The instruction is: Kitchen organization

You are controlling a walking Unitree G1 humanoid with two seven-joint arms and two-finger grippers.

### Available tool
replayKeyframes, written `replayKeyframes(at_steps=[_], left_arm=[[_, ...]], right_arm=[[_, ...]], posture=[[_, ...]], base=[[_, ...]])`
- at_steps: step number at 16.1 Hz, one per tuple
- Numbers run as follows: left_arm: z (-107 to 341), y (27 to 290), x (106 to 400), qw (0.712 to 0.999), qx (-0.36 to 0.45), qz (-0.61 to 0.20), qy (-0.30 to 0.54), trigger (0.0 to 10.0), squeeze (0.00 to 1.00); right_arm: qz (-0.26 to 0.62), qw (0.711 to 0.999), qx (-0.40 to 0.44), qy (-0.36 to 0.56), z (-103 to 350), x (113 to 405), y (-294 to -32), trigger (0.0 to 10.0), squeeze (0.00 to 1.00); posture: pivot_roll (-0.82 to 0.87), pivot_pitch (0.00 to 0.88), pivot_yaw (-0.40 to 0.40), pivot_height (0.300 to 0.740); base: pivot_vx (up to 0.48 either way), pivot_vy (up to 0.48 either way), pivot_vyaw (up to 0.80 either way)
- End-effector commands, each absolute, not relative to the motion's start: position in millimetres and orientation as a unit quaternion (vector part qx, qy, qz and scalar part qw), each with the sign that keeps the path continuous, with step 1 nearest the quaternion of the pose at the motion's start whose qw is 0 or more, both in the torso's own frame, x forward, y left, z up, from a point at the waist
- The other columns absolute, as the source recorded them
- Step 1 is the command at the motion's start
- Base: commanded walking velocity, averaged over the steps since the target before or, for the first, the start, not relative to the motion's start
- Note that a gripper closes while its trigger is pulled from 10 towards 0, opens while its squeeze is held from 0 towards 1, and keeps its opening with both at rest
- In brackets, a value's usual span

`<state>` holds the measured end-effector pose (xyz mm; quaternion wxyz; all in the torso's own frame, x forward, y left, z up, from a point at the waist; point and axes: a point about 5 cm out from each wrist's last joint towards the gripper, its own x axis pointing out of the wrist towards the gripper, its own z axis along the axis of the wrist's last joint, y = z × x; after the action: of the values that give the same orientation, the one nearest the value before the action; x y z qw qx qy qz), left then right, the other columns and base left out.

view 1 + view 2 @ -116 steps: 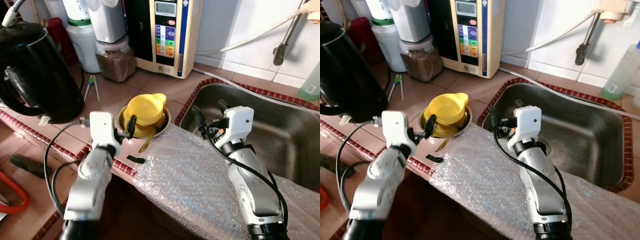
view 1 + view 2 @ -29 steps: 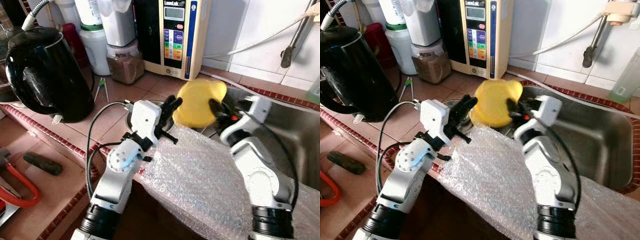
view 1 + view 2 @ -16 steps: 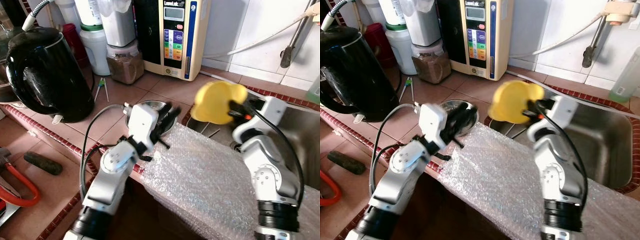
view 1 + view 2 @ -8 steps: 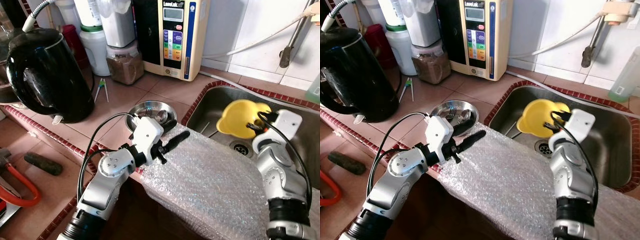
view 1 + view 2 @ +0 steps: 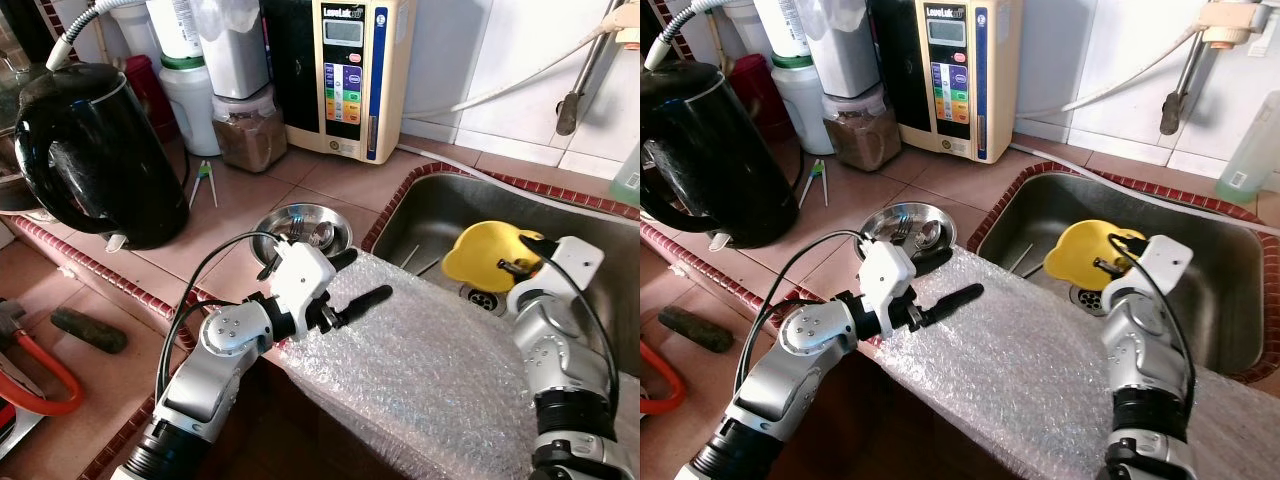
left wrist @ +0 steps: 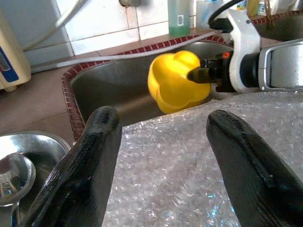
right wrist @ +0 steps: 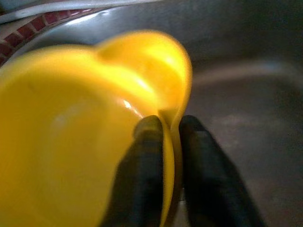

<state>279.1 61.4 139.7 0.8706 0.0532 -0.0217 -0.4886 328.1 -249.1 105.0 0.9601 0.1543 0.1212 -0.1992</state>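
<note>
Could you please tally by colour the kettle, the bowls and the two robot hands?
Black: 3 (kettle, left hand, right hand)
Yellow: 1 (yellow bowl)
Silver: 1 (steel bowl)
Total: 5

Silver jointed arms, white wrist housings, looping black cables, long glossy black pincer fingers [image 6: 78, 179].

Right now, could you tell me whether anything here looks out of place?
Bubble wrap is draped over the counter edge beside the sink, an unusual covering. The right gripper holds a yellow bowl tilted over the sink.
</note>
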Motion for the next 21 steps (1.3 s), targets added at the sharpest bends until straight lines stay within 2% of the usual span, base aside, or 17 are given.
replayKeyframes(at_steps=[1, 3, 9, 12, 16, 17, 18, 21], left_arm=[[144.5, 59.8, 279.7, 0.866, 0.068, -0.495, -0.027, 10.0, 1.00], [144.7, 59.3, 280.5, 0.866, 0.070, -0.494, -0.026, 10.0, 1.00], [143.6, 66.7, 282.3, 0.880, 0.071, -0.469, -0.024, 10.0, 1.00], [149.2, 81.3, 300.2, 0.911, 0.082, -0.402, -0.033, 10.0, 1.00], [147.8, 98.6, 320.5, 0.943, 0.093, -0.318, -0.012, 10.0, 1.00], [147.8, 98.6, 320.5, 0.943, 0.093, -0.318, -0.012, 10.0, 1.00], [148.2, 105.1, 332.3, 0.960, 0.064, -0.274, 0.004, 10.0, 1.00], [148.7, 106.7, 344.7, 0.972, 0.041, -0.230, 0.022, 10.0, 1.00]], right_arm=[[-0.196, 0.962, 0.135, 0.133, 100.4, 327.3, -245.2, 10.0, 1.00], [-0.198, 0.965, 0.101, 0.138, 98.9, 326.3, -245.1, 10.0, 1.00], [-0.152, 0.978, 0.111, 0.089, 113.0, 328.4, -230.1, 10.0, 1.00], [-0.048, 0.989, 0.136, 0.036, 130.9, 326.5, -198.6, 10.0, 1.00], [0.028, 0.993, 0.113, 0.014, 135.1, 315.2, -170.3, 10.0, 1.00], [0.028, 0.993, 0.113, 0.014, 135.1, 315.2, -170.3, 10.0, 1.00], [0.066, 0.994, 0.091, 0.003, 136.0, 305.5, -154.0, 10.0, 1.00], [0.103, 0.991, 0.084, -0.005, 139.2, 294.8, -141.5, 10.0, 1.00]], posture=[[-0.05, 0.000, 0.085, 0.740], [-0.05, 0.000, 0.085, 0.740], [-0.05, 0.013, 0.081, 0.740], [-0.05, 0.019, 0.077, 0.740], [-0.05, 0.026, 0.080, 0.740], [-0.05, 0.026, 0.080, 0.740], [-0.07, 0.025, 0.085, 0.740], [-0.08, 0.026, 0.090, 0.740]], base=[[0.000, 0.000, 0.00], [0.000, 0.000, 0.00], [0.000, 0.000, 0.00], [0.000, 0.000, 0.00], [0.000, 0.000, 0.00], [0.000, 0.000, 0.00], [0.000, 0.000, 0.00], [0.000, 0.000, 0.00]])
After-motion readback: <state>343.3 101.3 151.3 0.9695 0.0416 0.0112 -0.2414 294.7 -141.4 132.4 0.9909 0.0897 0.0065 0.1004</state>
